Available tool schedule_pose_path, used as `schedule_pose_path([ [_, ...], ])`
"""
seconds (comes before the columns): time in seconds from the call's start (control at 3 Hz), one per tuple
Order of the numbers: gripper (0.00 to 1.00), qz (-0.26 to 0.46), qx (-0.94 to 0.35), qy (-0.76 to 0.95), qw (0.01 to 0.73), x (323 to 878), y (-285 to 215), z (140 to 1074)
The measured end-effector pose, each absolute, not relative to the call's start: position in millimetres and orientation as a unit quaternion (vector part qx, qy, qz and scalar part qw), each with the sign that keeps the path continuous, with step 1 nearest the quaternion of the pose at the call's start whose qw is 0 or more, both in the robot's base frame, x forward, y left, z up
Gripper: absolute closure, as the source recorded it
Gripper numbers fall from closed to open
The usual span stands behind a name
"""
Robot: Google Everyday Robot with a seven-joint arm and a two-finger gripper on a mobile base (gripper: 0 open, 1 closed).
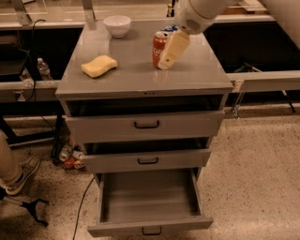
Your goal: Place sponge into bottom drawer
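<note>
can [158,46] half hidden behind tool [164,63], arm [202,11] cropped

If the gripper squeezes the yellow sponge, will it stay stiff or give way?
The sponge looks like soft foam, so it will probably compress and feel light. Lying flat, it should not roll. The gripper hovers by the red can, apart from the sponge.

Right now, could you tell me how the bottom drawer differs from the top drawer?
The bottom drawer is pulled far out, its grey floor exposed; the top drawer is open only a crack. The bottom drawer sits near the floor, the top drawer just under the cabinet top. Both are grey with small dark handles. The claw hangs over the cabinet top beside the soda can.
</note>
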State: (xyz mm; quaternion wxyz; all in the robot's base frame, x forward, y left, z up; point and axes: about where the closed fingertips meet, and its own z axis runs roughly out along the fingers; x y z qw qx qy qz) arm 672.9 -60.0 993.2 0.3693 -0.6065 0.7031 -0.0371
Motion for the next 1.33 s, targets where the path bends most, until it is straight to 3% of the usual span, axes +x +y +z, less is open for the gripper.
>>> schedule_pose_path([
  [0.67, 0.0, -0.034, -0.665, 0.631, 0.399, 730.0, 21.4, 997.4],
  [1.33, 0.0, -0.023, -0.668, 0.625, 0.402, 730.3, 30.6, 996.2],
])
